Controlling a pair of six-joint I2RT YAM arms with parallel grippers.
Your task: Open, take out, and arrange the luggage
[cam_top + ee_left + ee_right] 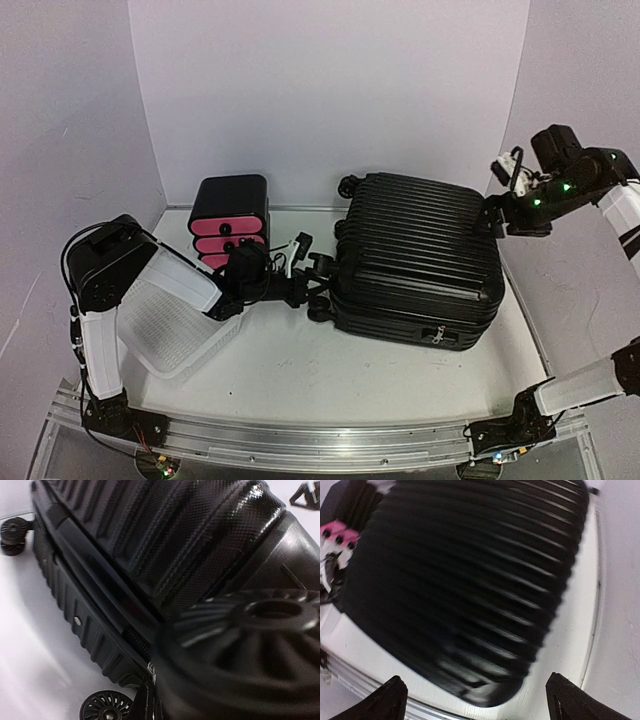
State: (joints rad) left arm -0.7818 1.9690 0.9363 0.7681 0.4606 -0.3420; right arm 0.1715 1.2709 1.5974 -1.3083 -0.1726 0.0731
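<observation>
The big black suitcase [415, 255] lies flat and closed on the table [300, 370], with its ribbed top facing up. It sits on the right half of the table, close to the back edge and the right edge. Its wheels [348, 186] stick out on its left side. The left pincer [318, 272] is down low at that side, right up against a wheel near the front left corner. It is shut tight. In the left wrist view a wheel [260, 645] fills the lower right, very near and blurry. I cannot tell if the pincer has hold of it or only touches it. The right pincer [492, 215] hangs in the air by the suitcase's back right corner. Its two fingers [390, 702] stand wide apart and hold nothing, and the ribbed top shows below them. A black box [228, 215] with pink drawers stands at the back, left of the suitcase. A white basket [175, 330] sits by the left edge, partly under the left arm.
</observation>
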